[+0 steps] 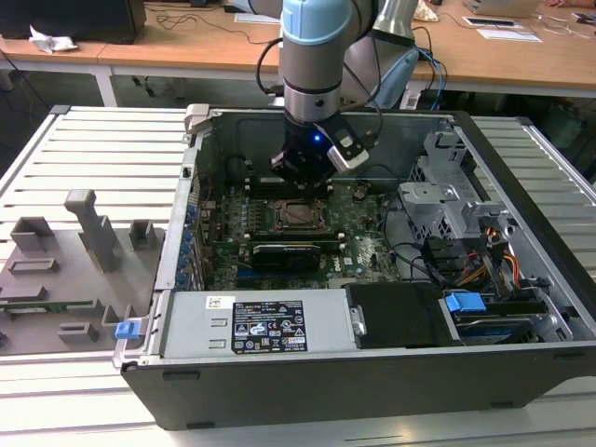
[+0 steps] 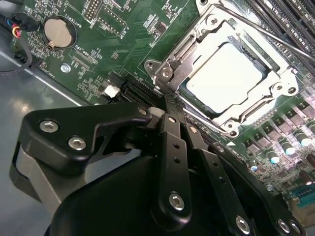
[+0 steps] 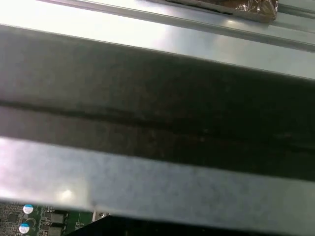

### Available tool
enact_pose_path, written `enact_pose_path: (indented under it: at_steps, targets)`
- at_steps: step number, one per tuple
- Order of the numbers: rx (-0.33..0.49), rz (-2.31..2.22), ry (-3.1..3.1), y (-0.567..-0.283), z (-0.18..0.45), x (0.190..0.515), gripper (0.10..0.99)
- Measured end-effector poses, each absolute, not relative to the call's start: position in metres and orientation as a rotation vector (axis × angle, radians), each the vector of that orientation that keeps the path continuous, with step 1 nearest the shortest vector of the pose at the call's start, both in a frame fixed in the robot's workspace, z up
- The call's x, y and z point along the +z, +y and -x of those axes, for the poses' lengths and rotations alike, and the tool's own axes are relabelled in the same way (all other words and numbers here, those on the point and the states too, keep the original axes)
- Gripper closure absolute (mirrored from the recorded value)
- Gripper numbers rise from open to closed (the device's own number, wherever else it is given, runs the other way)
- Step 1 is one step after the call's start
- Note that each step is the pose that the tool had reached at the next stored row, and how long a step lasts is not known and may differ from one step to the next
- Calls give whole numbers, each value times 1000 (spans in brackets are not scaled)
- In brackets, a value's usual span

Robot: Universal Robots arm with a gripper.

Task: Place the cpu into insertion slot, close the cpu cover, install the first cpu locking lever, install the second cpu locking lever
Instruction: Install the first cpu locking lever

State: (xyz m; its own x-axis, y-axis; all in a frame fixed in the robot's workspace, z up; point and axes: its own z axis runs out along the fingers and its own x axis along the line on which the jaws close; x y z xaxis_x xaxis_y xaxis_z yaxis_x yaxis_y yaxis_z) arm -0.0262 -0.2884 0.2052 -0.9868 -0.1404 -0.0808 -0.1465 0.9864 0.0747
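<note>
The cpu [image 2: 224, 78] sits in the insertion slot [image 2: 197, 101], upper right, under the closed cpu cover [image 2: 275, 88]. The end effector [image 2: 170, 105], fingers pressed together, could slip off the rim.

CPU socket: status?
Tool shut, empty, tips at the cpu cover's corner. cpu seated in the insertion slot, cover down over it. Nothing in the way.

1. The cpu [image 2: 224, 78], a flat silvery square, lies seated in the insertion slot [image 2: 197, 98].
2. The cpu cover [image 2: 256, 105], a silver frame, lies closed flat around it, chip showing through its window.
</note>
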Motion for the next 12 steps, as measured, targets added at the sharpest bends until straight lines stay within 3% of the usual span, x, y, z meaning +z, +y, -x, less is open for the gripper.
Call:
enact_pose_path:
  at_steps: [12]
  targets:
    - [107, 222, 3058, -288, 25, 201, 980]
